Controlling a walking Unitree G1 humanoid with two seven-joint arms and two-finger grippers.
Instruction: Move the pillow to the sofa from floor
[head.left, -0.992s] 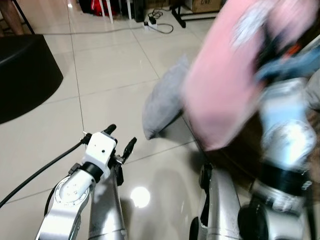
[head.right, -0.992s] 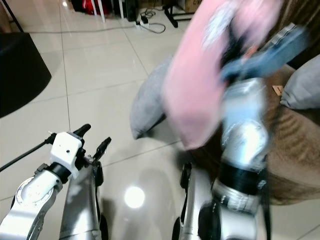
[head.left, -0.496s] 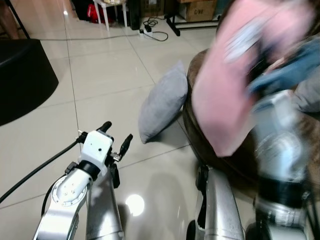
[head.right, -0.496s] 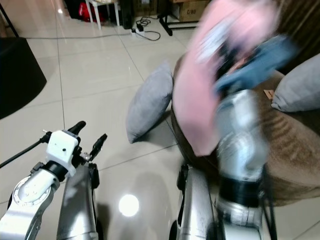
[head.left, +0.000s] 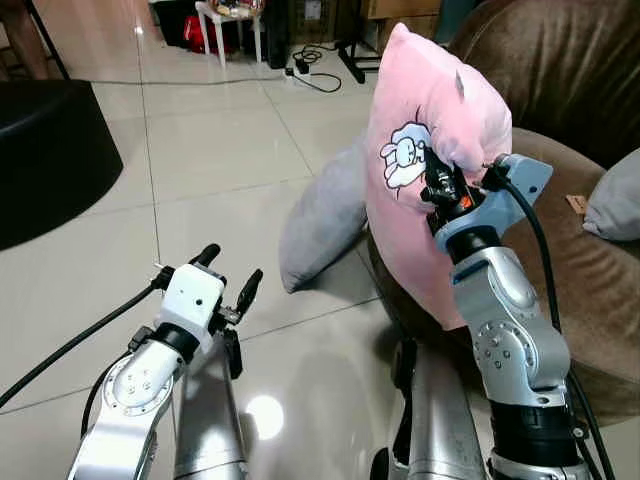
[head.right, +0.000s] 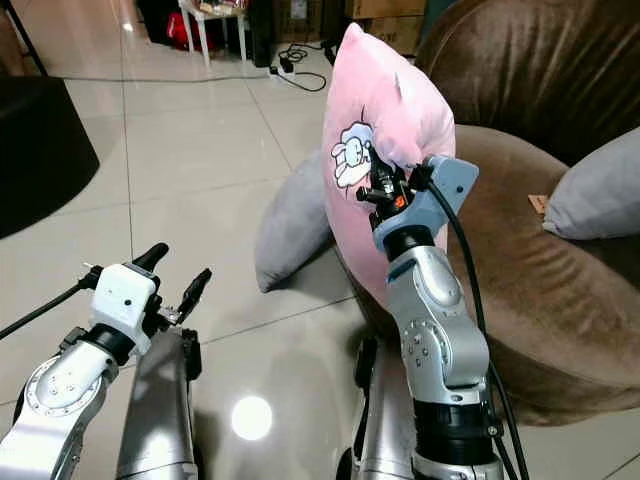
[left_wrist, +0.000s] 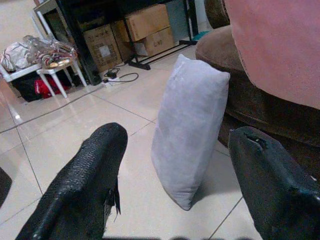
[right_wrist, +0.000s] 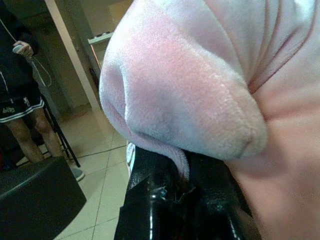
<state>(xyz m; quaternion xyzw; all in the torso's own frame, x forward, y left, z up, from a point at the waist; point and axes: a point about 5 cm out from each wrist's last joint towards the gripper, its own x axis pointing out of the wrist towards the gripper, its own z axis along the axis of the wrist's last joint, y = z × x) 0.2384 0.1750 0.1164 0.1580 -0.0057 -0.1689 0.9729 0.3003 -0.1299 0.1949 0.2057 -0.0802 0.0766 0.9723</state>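
Note:
A pink pillow (head.left: 420, 150) with a white rabbit print hangs upright in the air at the front edge of the brown sofa (head.left: 590, 270). My right gripper (head.left: 440, 185) is shut on a fold of its plush (right_wrist: 180, 100), raised at chest height. A grey pillow (head.left: 325, 215) leans on the floor against the sofa's base, partly hidden behind the pink one. My left gripper (head.left: 230, 272) is low over the tiles with its fingers (left_wrist: 85, 175) open and nothing between them, pointing toward the grey pillow (left_wrist: 187, 132).
Another grey cushion (head.left: 612, 195) lies on the sofa seat at the right. A black round seat (head.left: 50, 150) stands at the left. Cables, boxes and a small white table (head.left: 225, 15) sit at the back. A person (right_wrist: 20, 90) stands behind the black seat.
The right arm has gone from blurred motion to still, holding the pink pillow upright. The camera has shifted, bringing more of the sofa into view. The left arm has stayed low.

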